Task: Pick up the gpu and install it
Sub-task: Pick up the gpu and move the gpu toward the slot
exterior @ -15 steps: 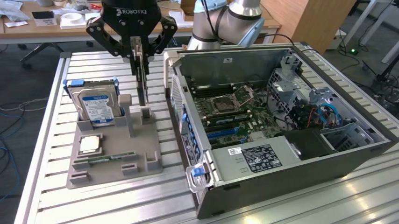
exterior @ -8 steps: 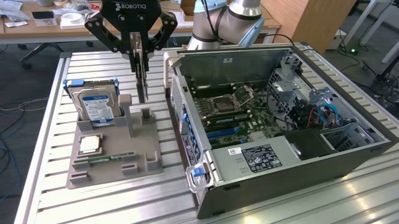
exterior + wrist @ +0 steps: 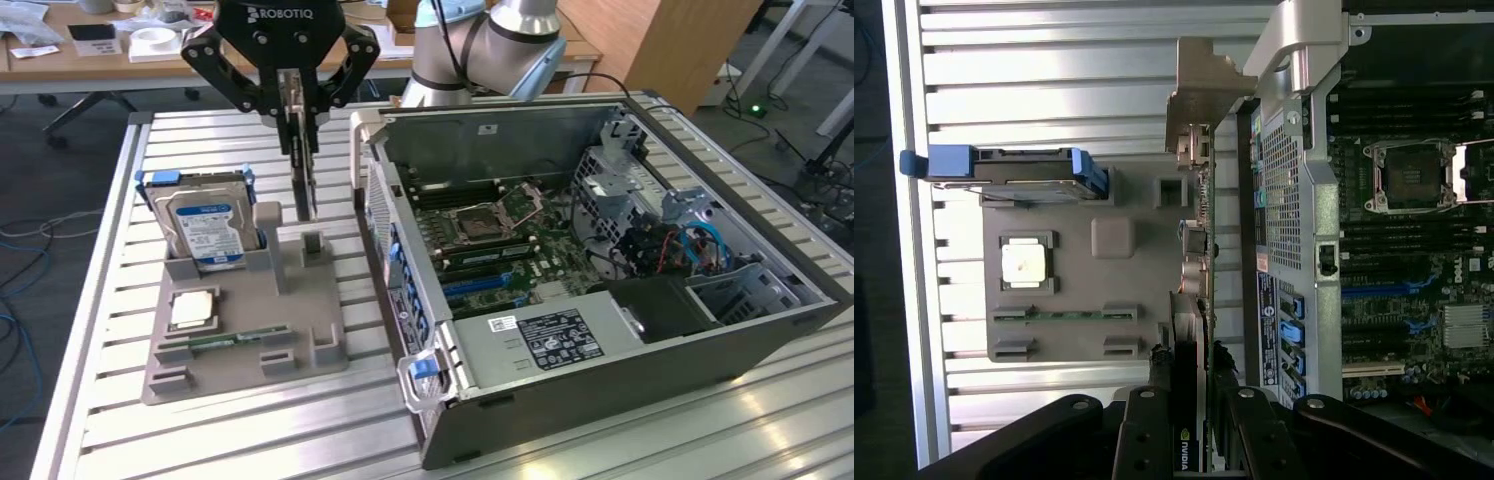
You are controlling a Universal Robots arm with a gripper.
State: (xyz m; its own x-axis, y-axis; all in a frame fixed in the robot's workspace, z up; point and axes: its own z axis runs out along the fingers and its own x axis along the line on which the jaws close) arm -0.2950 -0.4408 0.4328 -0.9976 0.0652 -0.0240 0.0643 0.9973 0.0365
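The gpu (image 3: 304, 170) hangs edge-on and upright from my gripper (image 3: 300, 110), whose fingers are shut on its upper end. Its lower edge hovers well above the table, by the grey holder's edge on the side toward the case. In the wrist view the gpu (image 3: 1196, 250) runs as a thin edge away from my gripper (image 3: 1192, 360), with its silver bracket (image 3: 1199, 90) at the far end. The card sits between the holder (image 3: 1114, 240) and the open computer case (image 3: 1294, 200). Blue expansion slots (image 3: 481, 285) lie on the motherboard inside the case.
The holder also carries a hard drive (image 3: 207, 225) with blue rails, a processor chip (image 3: 194, 308) and a green RAM stick (image 3: 234, 340). The open case (image 3: 601, 250) stands on the exterior view's right, on a slatted metal table (image 3: 200, 440). Desks and cables lie beyond.
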